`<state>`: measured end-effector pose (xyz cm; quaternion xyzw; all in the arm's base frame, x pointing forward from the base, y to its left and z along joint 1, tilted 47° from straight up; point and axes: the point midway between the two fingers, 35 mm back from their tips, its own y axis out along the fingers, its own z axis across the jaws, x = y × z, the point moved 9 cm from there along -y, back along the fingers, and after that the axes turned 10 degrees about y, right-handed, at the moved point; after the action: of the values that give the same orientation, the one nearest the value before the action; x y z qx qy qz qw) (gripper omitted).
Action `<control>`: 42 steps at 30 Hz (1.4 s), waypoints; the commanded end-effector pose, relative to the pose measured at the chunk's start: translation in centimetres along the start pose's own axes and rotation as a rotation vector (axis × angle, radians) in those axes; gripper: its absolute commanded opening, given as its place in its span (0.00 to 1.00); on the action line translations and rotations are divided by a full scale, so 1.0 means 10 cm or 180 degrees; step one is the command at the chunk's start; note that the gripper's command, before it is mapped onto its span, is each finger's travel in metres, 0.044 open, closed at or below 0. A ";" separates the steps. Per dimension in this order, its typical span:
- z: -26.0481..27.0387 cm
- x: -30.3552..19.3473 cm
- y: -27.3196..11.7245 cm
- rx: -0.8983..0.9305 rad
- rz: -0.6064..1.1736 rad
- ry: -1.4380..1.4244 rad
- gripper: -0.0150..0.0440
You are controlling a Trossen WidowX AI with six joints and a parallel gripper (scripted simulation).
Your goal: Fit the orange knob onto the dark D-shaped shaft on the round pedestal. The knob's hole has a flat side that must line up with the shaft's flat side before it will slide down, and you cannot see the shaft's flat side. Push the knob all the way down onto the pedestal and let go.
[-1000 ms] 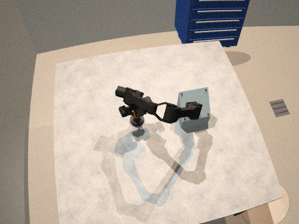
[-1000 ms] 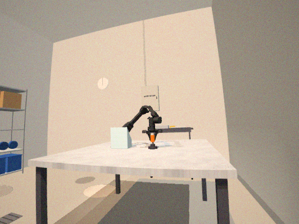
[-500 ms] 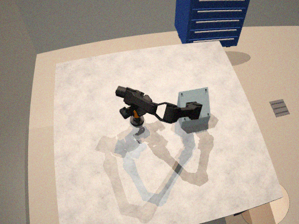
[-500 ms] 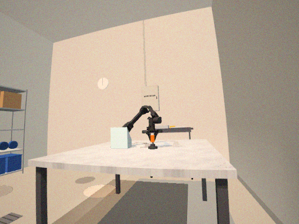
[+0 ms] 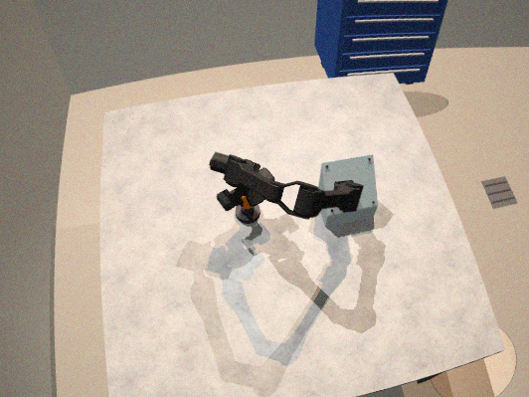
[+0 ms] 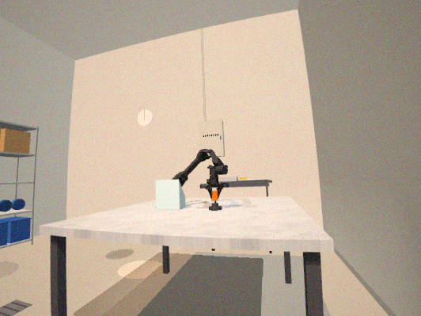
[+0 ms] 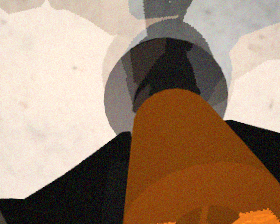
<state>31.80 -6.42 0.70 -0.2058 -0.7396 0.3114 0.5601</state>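
The orange knob (image 5: 246,202) (image 6: 214,195) (image 7: 175,112) is upright between the fingers of my gripper (image 5: 246,204) (image 6: 214,196) (image 7: 176,135), which is shut on it. The round dark pedestal (image 5: 248,216) (image 6: 214,207) (image 7: 114,102) stands on the table directly below. In the exterior view a short dark stretch, seemingly the shaft (image 6: 214,203), shows between the knob's lower end and the pedestal, so the knob stands above the pedestal's base. Whether the shaft's tip is inside the hole cannot be told. The knob's hole and the shaft's flat side are hidden.
A pale blue-green box (image 5: 348,172) (image 6: 169,194) stands on the light table (image 5: 164,162) (image 6: 237,224), beside the pedestal and under the arm's rear part in the top view. A blue drawer cabinet (image 5: 388,23) stands beyond the table's far edge. Arm shadows cross the table.
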 end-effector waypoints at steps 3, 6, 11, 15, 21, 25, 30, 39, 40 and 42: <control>-0.01 0.00 -0.01 -0.0011 0.0000 -0.0013 0.25; -0.01 0.00 -0.03 -0.0010 0.0001 -0.0013 0.25; -0.02 0.00 -0.05 -0.0010 0.0001 -0.0187 0.25; -0.01 -0.01 -0.04 -0.0010 0.0002 -0.0647 0.25; 0.00 -0.01 -0.02 -0.0010 0.0002 -0.0679 0.25; 0.01 -0.01 -0.01 -0.0010 0.0002 -0.0679 0.25; 0.01 0.01 0.00 -0.0010 0.0001 -0.0679 0.25; 0.00 0.01 0.01 -0.0010 0.0001 -0.0679 0.25; 0.00 0.01 0.01 -0.0010 0.0001 -0.0679 0.25; -0.01 0.00 0.01 -0.0010 0.0001 -0.0679 0.25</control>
<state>31.73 -6.40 0.73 -0.1722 -0.7946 0.3313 0.4787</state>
